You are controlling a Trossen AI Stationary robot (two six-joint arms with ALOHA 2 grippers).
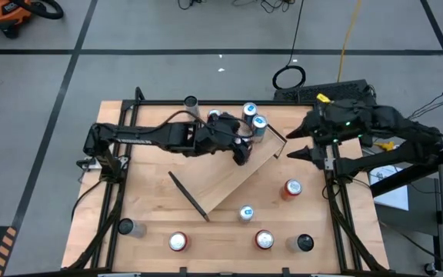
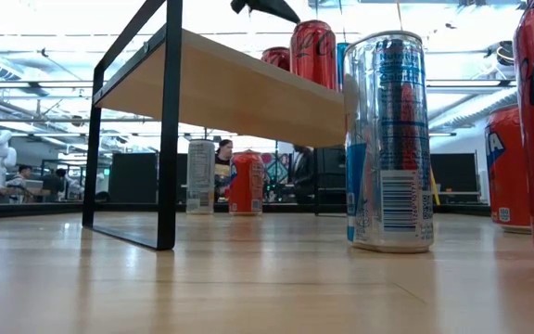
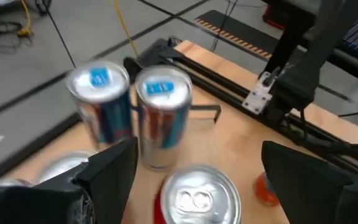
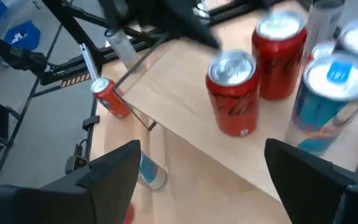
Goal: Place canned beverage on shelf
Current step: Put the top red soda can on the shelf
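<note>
Barcode shows on the silver-blue can [image 2: 387,139]; left pincer [image 3: 194,180] wide above a red can [image 3: 197,198].

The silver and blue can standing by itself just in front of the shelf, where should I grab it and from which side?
Take the silver and blue can by its round side wall, about mid-height, jaws on either side. It stands upright with nothing above its top, so coming straight down from above looks safest; the shelf sits close on one side.

Left gripper [image 1: 241,151] extended mid-table, fingers apart; right gripper [image 1: 297,152] likewise, at table's edge.
</note>
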